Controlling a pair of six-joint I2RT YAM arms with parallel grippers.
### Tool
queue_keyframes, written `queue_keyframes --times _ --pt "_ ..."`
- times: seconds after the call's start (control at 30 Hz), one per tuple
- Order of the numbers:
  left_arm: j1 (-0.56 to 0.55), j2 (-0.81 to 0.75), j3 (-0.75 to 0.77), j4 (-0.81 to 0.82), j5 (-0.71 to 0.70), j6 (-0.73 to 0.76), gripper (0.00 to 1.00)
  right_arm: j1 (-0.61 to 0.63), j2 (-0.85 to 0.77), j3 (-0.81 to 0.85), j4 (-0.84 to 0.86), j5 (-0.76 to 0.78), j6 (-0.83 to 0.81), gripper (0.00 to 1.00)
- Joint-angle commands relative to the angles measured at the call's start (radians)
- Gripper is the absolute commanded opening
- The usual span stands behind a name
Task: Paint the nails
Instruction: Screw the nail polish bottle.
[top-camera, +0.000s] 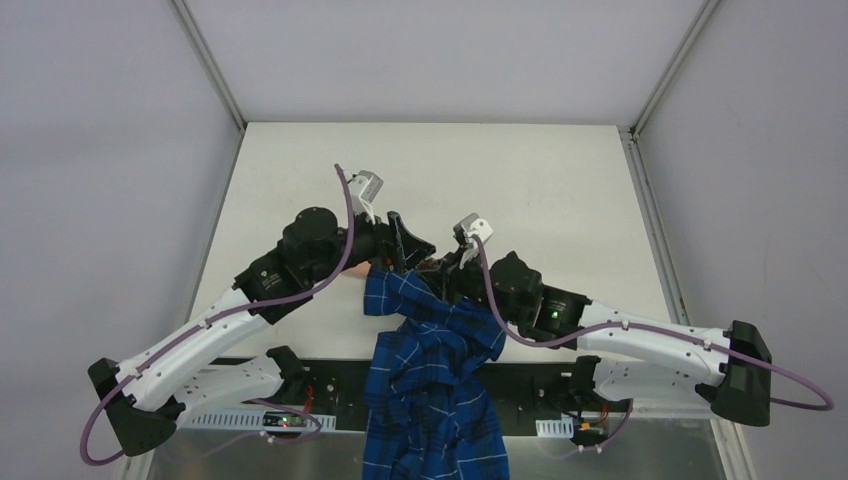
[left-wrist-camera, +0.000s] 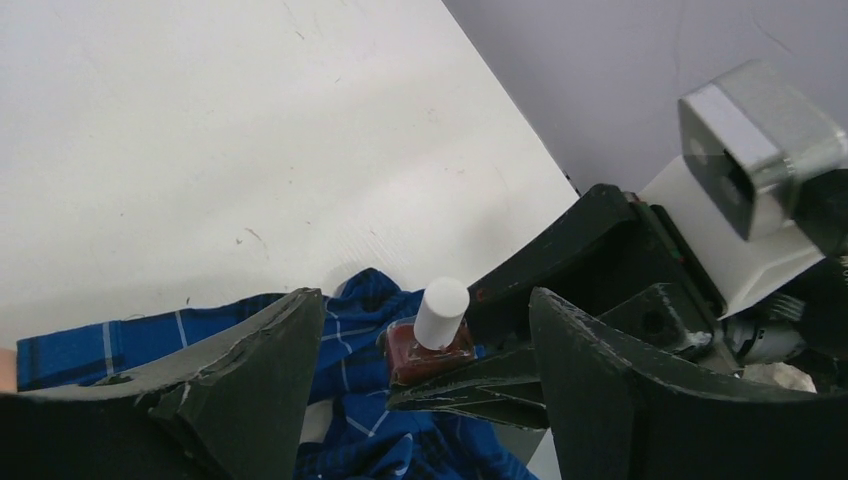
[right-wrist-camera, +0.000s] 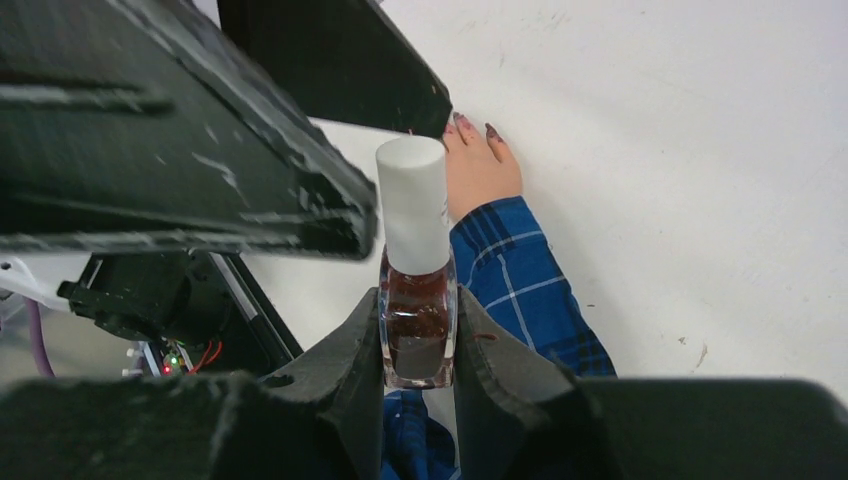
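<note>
Two arms meet mid-tabletop (top-camera: 560, 180), over a blue plaid sleeve (top-camera: 430, 390) that runs up from the near edge.

The right gripper (right-wrist-camera: 417, 300) is clamped on a small polish bottle (right-wrist-camera: 417, 340). Its fingers pinch the glass body, w/ dark red liquid inside. The bottle is upright, white cap (right-wrist-camera: 412, 200) on and sticking up above the fingertips.

The left gripper (left-wrist-camera: 428, 305) is spread wide, nothing held. Its two fingers (left-wrist-camera: 250, 375) stand either side of the cap, w/ the cap in the gap btwn them. In the right wrist view one left finger's tip sits right by the cap; can't tell if they touch.

Nails (right-wrist-camera: 463, 122): three show in the right wrist view, dark reddish-purple, tipping a pale pinkish hand (right-wrist-camera: 482, 172). The hand lies on the tabletop just beyond the bottle. The nails sit right at the edge of the left gripper's far finger, and the rest of the hand's fingers are hidden behind it. The hand comes out of the sleeve cuff, which lies beside & behind the bottle.

In the top view the hand is mostly hidden under the grippers, so the nails don't show there. In the left wrist view the bottle sits over the plaid cloth, held low by the right gripper's dark fingers, cap leaning slightly in frame.
</note>
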Motion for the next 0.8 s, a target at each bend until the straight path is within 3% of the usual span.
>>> queue_keyframes --times 0.0,0.53,0.67,0.77 --pt "-0.041 0.02 -0.001 0.049 -0.097 0.005 0.73 0.009 -0.005 0.069 0.031 0.058 -0.009 0.0" --pt "-0.129 0.081 0.042 0.044 -0.212 0.088 0.5 0.015 0.025 0.1 -0.027 0.086 -0.011 0.0" --pt "-0.148 0.098 0.054 0.042 -0.228 0.107 0.4 0.017 0.026 0.103 -0.033 0.09 -0.011 0.0" --pt "-0.164 0.107 0.058 0.04 -0.238 0.121 0.24 0.016 0.029 0.107 -0.044 0.099 -0.006 0.0"
